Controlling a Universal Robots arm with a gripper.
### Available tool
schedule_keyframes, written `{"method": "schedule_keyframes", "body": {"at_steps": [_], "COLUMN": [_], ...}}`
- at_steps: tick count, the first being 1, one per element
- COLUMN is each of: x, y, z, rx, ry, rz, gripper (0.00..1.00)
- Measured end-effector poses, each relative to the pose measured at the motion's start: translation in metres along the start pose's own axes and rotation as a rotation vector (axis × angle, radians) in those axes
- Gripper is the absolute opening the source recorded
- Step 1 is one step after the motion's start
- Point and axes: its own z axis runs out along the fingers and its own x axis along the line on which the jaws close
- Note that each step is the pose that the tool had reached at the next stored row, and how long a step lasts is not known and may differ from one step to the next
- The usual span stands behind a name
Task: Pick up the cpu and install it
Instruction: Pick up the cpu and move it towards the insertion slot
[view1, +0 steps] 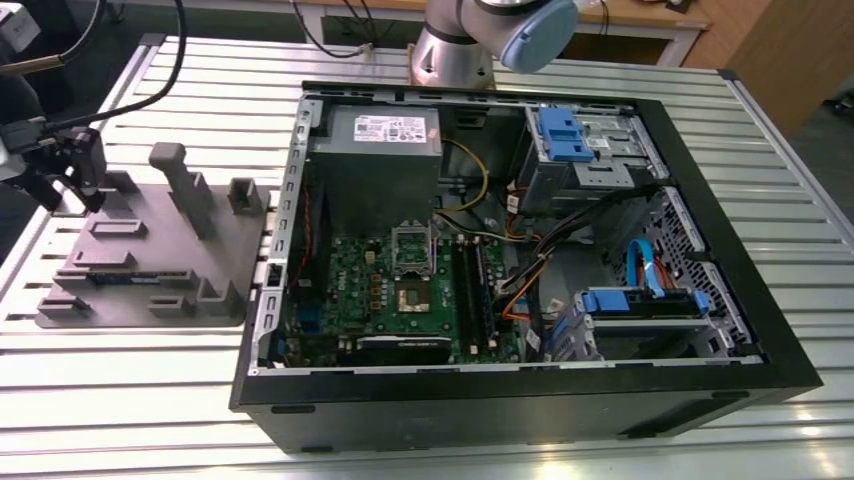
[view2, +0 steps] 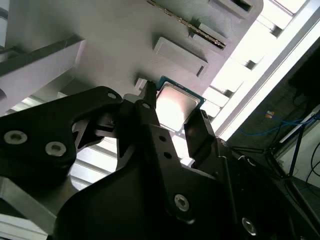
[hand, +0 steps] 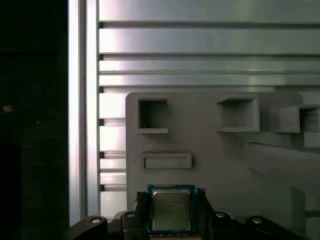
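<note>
The arm (view1: 461, 45) reaches toward the exterior view's left, its jaws pointing down over the gray tray (view1: 147, 250) and pinching the cpu (hand: 171, 210) by opposite edges.

**Posts and Cables Narrow the Way**

In the exterior view, the gripper (view1: 70, 198) hangs at the left edge of the gray fixture tray (view1: 134, 250). Upright posts (view1: 180, 185) stand between it and the computer case (view1: 534, 400). The case is open above, but the power supply (view1: 380, 170) and loose cables (view1: 534, 265) crowd the motherboard (view1: 374, 290).
</note>
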Motion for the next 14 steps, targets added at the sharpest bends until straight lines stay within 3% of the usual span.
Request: {"method": "schedule_keyframes", "body": {"at_steps": [2,14], "x": [-0.0001,-0.0004], "y": [0.0001,0.0002], "z": [-0.0045,-0.0110], "rx": [0.0000,0.0000], "ry": [0.0001,0.0000], "rz": [0.000,0.000], "gripper": [0.47,0.47]}}
